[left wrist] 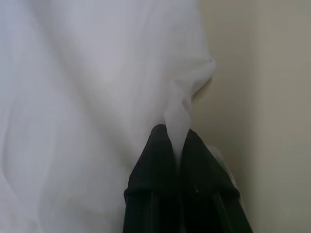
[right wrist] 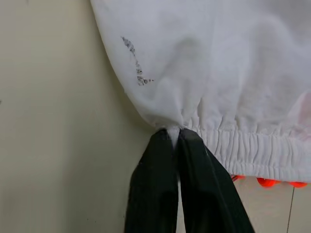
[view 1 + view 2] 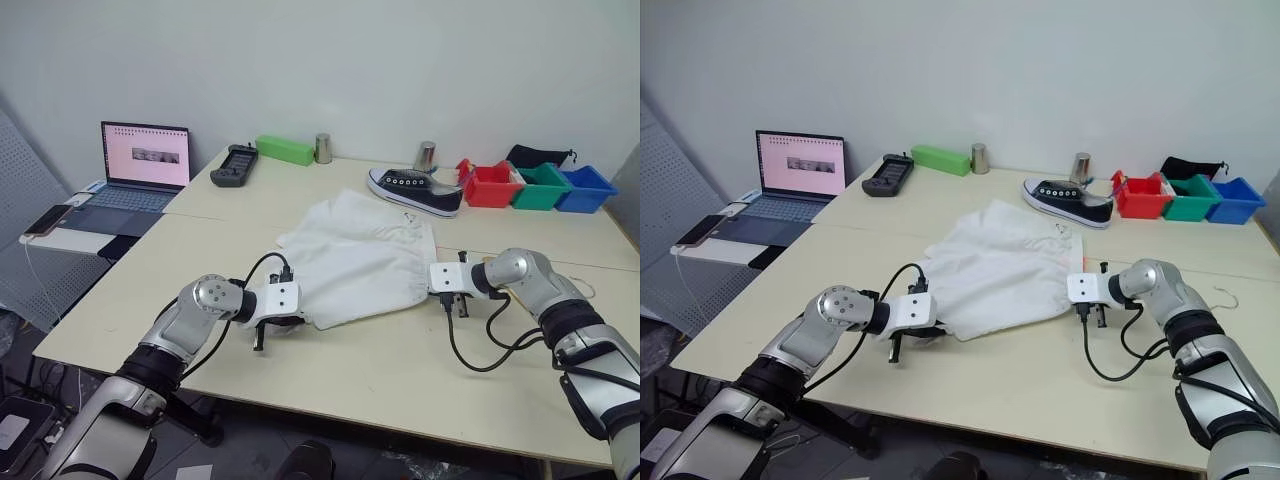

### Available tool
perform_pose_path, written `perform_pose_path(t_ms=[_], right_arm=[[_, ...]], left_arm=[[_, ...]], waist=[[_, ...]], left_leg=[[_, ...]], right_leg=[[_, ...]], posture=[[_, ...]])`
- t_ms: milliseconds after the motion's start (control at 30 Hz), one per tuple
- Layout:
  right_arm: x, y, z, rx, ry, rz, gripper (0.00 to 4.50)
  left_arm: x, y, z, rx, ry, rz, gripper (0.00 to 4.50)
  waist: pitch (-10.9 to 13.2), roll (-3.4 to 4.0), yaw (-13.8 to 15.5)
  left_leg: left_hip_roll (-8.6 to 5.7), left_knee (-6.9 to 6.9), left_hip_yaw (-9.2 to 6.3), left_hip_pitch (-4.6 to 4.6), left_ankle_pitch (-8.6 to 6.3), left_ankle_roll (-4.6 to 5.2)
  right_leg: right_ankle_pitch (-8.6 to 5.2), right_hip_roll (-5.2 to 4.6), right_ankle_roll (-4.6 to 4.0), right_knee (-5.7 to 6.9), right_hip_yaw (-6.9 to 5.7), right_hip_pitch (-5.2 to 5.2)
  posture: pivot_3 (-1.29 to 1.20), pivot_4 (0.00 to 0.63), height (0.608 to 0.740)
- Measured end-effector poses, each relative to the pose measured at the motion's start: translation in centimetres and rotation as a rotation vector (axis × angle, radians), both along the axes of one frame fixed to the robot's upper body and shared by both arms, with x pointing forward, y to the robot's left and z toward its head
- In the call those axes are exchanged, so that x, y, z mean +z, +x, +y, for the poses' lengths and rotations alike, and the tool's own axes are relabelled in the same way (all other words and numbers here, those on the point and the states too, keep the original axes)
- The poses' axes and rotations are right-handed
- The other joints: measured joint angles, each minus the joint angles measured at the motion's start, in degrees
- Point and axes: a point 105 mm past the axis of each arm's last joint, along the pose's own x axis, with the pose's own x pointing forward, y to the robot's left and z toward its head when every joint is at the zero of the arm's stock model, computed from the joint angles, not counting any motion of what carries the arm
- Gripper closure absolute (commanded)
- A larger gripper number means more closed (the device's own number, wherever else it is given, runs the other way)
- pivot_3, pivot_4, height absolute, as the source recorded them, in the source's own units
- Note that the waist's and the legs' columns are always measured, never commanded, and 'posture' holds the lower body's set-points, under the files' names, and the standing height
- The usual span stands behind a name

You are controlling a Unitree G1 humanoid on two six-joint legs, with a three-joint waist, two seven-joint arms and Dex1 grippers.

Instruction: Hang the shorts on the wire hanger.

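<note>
Off the table's left edge a side shelf carries a phone (image 3: 47, 220) and an open laptop (image 3: 140, 170). Near the far edge of the table (image 3: 380, 370), going right, lie a black controller (image 3: 234, 164), a green box (image 3: 285, 150) and a metal cup (image 3: 323, 148). Toward the near left, the left gripper (image 1: 176, 138) points down at the table with its two black fingers pressed together on a fold of white cloth, so it is closed on the near left corner of the shorts (image 3: 360, 255). The shorts lie spread and wrinkled in the middle of the table, running from that corner up toward the far edge. The elastic waistband is on the right side, and a small dark mark shows on the cloth close to it. Behind the shorts sits a black sneaker (image 3: 414, 191), just beside the cloth's far tip, with a second metal cup (image 3: 426, 156) behind it. The right gripper (image 2: 175, 133) is clamped tight on the end of the waistband, pinching the gathered cloth between its fingertips at the shorts' near right corner. At the far right corner stand a red bin (image 3: 492, 185), a green bin (image 3: 541, 186) and a blue bin (image 3: 585, 189) in a row, with a black pouch (image 3: 537, 155) behind them. A thin wire hook (image 3: 1227, 296), probably the hanger's, shows near the right edge past the right arm; the rest of it I cannot make out.
</note>
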Motion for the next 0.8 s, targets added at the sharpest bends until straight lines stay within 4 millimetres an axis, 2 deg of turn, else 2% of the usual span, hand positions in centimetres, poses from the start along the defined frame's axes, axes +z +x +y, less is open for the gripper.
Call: perform_pose_path(t_ms=[267,333,433,567,700,800], right_arm=[[0.5,0.0,-0.4,0.003,-0.012,-0.012,4.46],[1.1,-0.9,-0.7,0.042,-0.025,0.011,4.46],[1.2,-5.2,-2.2,0.114,-0.053,0.165,4.46],[0.5,-11.3,-2.8,0.187,-0.085,0.396,4.46],[1.1,-15.9,-3.3,0.215,-0.115,0.519,4.46],[1.5,-18.2,-2.8,0.238,-0.087,0.584,4.46]], left_arm=[[0.2,0.1,-0.1,-0.004,-0.002,-0.007,4.50],[0.4,-0.1,-0.1,-0.018,-0.010,0.003,4.50],[0.9,-2.5,0.3,-0.110,-0.012,0.048,4.50],[0.9,-5.7,-0.4,-0.228,-0.033,0.134,4.50],[2.1,-7.5,-0.8,-0.294,-0.070,0.226,4.50],[2.5,-9.1,0.2,-0.342,-0.051,0.317,4.50]], waist=[[0.0,0.00,0.0],[0.0,0.00,0.1],[0.0,0.00,0.5],[0.0,0.07,1.7],[0.0,0.07,2.4],[0.1,0.07,2.3]], left_leg=[[0.00,0.00,-0.01,-0.03,0.00,0.00],[0.02,0.01,-0.09,-0.08,0.00,0.00],[0.00,0.00,-0.15,-0.15,-0.07,0.10],[0.01,0.06,-0.14,-0.19,-0.09,0.15],[-0.01,0.12,-0.07,-0.10,-0.10,0.16],[-0.01,0.12,0.11,-0.04,-0.15,0.23]], right_leg=[[0.00,0.00,0.00,0.00,-0.01,-0.01],[0.00,-0.01,0.00,-0.04,-0.05,-0.01],[-0.03,-0.22,0.04,-0.17,-0.08,0.00],[-0.03,-0.22,0.05,-0.24,-0.10,0.00],[-0.05,-0.02,0.08,-0.14,-0.12,0.07],[-0.05,0.27,0.08,-0.16,-0.10,0.05]], posture=[[0.44,0.000,0.740],[0.44,0.000,0.740],[0.45,0.000,0.740],[0.44,0.000,0.740],[0.43,0.000,0.740],[0.42,0.000,0.740]])
